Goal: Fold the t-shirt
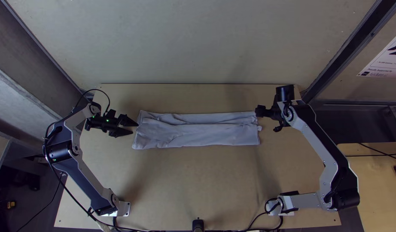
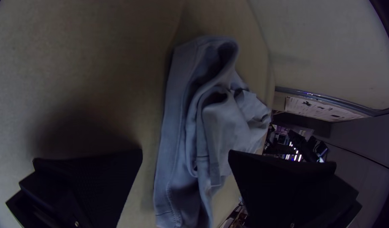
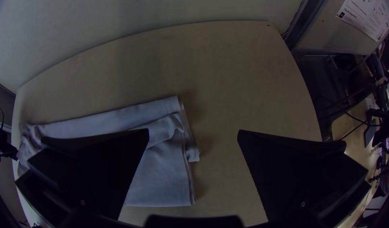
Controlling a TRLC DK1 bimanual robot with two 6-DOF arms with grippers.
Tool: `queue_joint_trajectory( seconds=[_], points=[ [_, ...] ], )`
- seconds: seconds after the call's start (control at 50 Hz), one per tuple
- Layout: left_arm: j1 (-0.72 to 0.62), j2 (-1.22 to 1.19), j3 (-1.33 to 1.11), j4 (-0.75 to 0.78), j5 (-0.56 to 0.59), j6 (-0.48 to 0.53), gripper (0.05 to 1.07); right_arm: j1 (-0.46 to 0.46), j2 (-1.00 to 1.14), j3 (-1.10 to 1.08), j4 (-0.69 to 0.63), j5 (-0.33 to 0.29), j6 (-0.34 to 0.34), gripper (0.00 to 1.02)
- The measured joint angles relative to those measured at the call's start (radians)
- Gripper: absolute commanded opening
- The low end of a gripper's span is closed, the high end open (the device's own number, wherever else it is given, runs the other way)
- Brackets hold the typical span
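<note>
At your near edge, taking 12 o'clock as far: black post (image 1: 198,224) at 6, left arm base (image 1: 120,208) at 7, right arm base (image 1: 284,205) at 5; black cable (image 1: 73,197) runs alongside the left arm. Mid-table: pale grey-blue t-shirt (image 1: 206,135), folded into a long strip running 9 to 3, soft and wrinkled, hem stitched, layers gaping at its 9 o'clock end, a small flap poking out at 3. Your left gripper (image 1: 135,128) is at the 9 o'clock end, fingers well apart, nothing gripped. Your right gripper (image 1: 268,120) is by the other end, toward 2, fingers spread wide, also holding nothing. Beyond: smooth pale wall (image 1: 198,43) at 12; white printed sheet (image 1: 385,62) at 2.
</note>
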Motion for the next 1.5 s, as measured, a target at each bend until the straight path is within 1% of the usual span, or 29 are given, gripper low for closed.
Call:
queue_joint_trajectory(
  seconds=[0.2,0.42,0.68,0.8,0.9,0.94,1.0,1.04,1.06,1.12,1.16,1.26,1.32,1.36,1.5],
  points=[
    [-0.019,0.007,0.000,0.000,0.022,0.003,1.03,0.030,0.000,-0.002,-0.002,0.000,0.008,0.96],
    [-0.093,0.013,-0.017,0.023,0.049,-0.010,1.03,0.031,0.000,-0.007,-0.005,0.000,0.008,0.96],
    [-0.220,0.008,-0.030,0.153,0.054,-0.137,1.03,0.030,-0.010,-0.007,-0.005,0.000,0.008,0.96],
    [-0.288,-0.019,-0.045,0.223,0.007,-0.197,1.03,0.030,-0.013,-0.007,-0.004,0.000,0.008,0.96],
    [-0.330,-0.035,-0.046,0.247,-0.045,-0.228,1.02,0.030,-0.013,-0.007,-0.005,0.000,0.008,0.96],
    [-0.343,-0.042,-0.046,0.253,-0.066,-0.236,0.99,0.030,-0.013,-0.007,-0.004,0.000,0.008,0.96],
    [-0.354,-0.050,-0.050,0.259,-0.098,-0.251,0.87,0.030,-0.013,-0.007,-0.004,0.000,0.008,0.96],
    [-0.362,-0.057,-0.056,0.266,-0.115,-0.258,0.75,0.030,-0.013,-0.007,-0.004,0.000,0.008,0.96],
    [-0.365,-0.061,-0.059,0.269,-0.125,-0.262,0.67,0.030,-0.013,-0.007,-0.004,0.000,0.008,0.96],
    [-0.375,-0.072,-0.073,0.286,-0.159,-0.272,0.36,0.030,-0.013,-0.007,-0.004,0.000,0.008,0.96],
    [-0.379,-0.081,-0.084,0.304,-0.179,-0.280,0.07,0.030,-0.013,-0.007,-0.004,0.000,0.008,0.96],
    [-0.383,-0.096,-0.122,0.354,-0.215,-0.303,0.08,0.030,-0.013,-0.007,-0.004,0.000,0.008,0.96],
    [-0.386,-0.099,-0.134,0.362,-0.221,-0.311,0.08,0.029,-0.014,-0.007,-0.004,0.000,0.008,0.96],
    [-0.390,-0.100,-0.138,0.365,-0.230,-0.317,0.08,0.029,-0.014,-0.007,-0.004,0.000,0.008,0.98],
    [-0.395,-0.124,-0.147,0.372,-0.280,-0.332,0.08,0.021,-0.022,-0.007,0.003,0.000,0.008,0.98]
  ],
)
